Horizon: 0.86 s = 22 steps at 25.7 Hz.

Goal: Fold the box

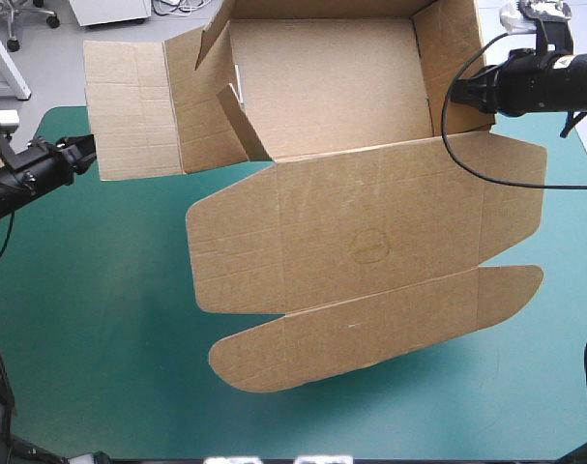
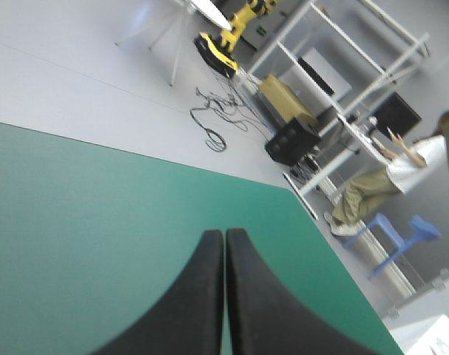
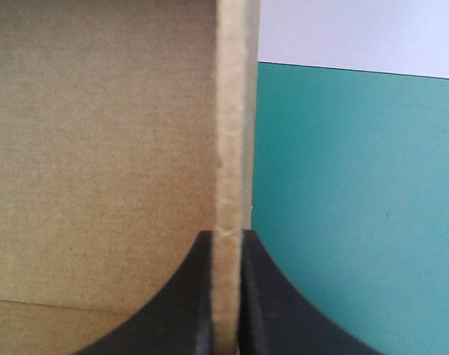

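The brown box (image 1: 370,232) is a large cut sheet held tilted above the table. Its tray part stands at the back with walls partly raised. One side panel (image 1: 133,111) spreads flat to the left, and the lid with its rounded flaps (image 1: 370,333) reaches toward the front. My right gripper (image 1: 459,95) is shut on the tray's right wall; the wall's edge (image 3: 231,111) runs up between the black fingers (image 3: 265,296) of the right gripper (image 3: 226,233). My left gripper (image 1: 85,153) is just beside the left panel's edge. In its own view the left gripper (image 2: 225,233) is shut with nothing in it.
The teal-green cover (image 1: 100,319) shows to the left of and in front of the box. Ahead of my left gripper the table's edge (image 2: 172,159) runs across to a corner (image 2: 287,188).
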Motion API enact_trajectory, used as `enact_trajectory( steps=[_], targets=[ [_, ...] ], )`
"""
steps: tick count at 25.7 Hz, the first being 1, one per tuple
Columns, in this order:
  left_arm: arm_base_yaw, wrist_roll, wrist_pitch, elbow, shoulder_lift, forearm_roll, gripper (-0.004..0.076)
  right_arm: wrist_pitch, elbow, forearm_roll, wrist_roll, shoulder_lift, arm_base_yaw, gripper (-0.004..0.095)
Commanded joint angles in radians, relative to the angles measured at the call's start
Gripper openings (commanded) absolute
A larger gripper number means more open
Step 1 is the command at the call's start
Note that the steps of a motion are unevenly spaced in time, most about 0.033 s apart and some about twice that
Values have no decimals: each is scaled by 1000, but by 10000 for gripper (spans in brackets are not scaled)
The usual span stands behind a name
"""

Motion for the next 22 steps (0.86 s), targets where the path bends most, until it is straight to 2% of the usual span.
enact_trajectory(
  steps=[1, 4, 13, 22],
  targets=[
    [17, -9, 105, -31, 13, -88, 4, 1, -24, 70, 9, -48, -5, -13],
    [-42, -7, 105, -31, 52, -71, 4, 1, -24, 117, 0, -48, -5, -13],
    [-186, 12, 105, -31, 65, -100, 4, 1, -24, 119, 0, -48, -5, -13],
    [-307, -41, 105, -34, 39, -164, 4, 1, -24, 119, 0, -48, -5, -13]
  ],
)
